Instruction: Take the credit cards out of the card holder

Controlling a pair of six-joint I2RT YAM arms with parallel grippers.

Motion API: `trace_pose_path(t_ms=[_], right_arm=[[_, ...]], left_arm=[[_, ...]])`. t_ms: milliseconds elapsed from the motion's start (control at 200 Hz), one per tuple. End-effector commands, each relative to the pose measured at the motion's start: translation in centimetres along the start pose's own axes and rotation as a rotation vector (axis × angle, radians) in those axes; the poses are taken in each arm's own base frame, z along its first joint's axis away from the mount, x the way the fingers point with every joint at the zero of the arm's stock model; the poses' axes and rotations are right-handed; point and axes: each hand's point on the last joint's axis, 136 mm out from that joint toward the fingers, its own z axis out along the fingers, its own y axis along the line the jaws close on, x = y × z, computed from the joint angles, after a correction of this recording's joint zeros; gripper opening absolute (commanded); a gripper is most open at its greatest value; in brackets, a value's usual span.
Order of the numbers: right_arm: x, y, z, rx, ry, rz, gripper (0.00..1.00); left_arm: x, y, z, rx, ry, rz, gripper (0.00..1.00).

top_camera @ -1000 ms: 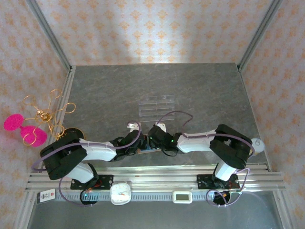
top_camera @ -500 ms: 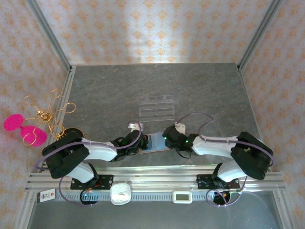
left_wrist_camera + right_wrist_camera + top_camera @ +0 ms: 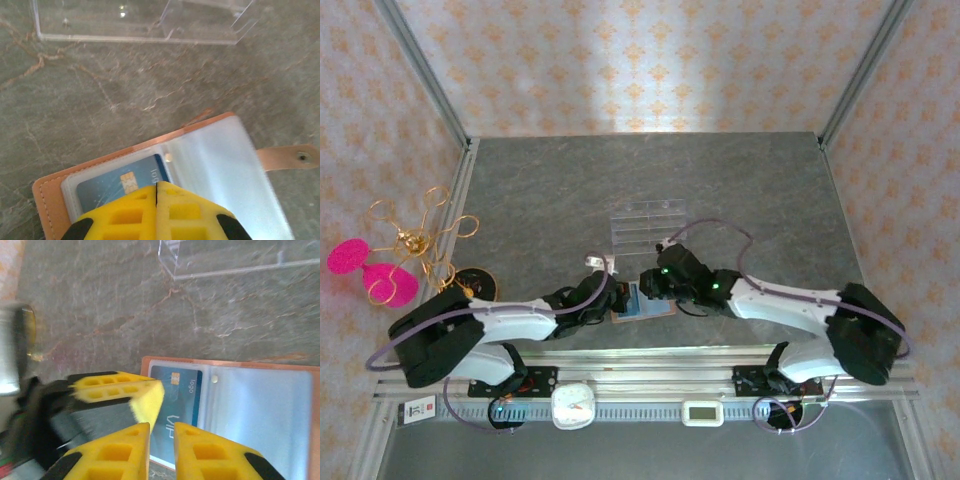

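The left gripper [image 3: 156, 189] is shut, jaws pressed together, down on the left page of the card holder [image 3: 215, 155] over the blue credit card [image 3: 100, 187]. The right gripper [image 3: 161, 432] stands narrowly apart, nothing between its jaws, raised well above the holder. The holder lies open on the table [image 3: 75, 100], the card in its clear pocket
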Motion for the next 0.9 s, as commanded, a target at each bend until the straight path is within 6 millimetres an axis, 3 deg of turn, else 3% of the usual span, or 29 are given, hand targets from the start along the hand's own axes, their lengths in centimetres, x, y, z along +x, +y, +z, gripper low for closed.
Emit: trace_pose_path(t_ms=[0, 200, 601, 891], right_arm=[[0.5, 1.3, 1.4, -0.050, 0.048, -0.035, 0.19], [2.3, -0.5, 3.4, -0.028, 0.108, 0.006, 0.16], [3.6, -3.8, 4.4, 0.032, 0.131, 0.091, 0.16], [4.2, -4.4, 5.1, 0.027, 0.152, 0.112, 0.18]], left_arm=[[0.7, 1.2, -1.1, -0.050, 0.020, 0.017, 0.00], [3.1, 4.1, -0.8, -0.124, 0.067, 0.021, 0.00], [4.7, 4.8, 0.7, -0.153, 0.119, 0.048, 0.00], [5.2, 4.8, 0.9, -0.146, 0.140, 0.054, 0.00]])
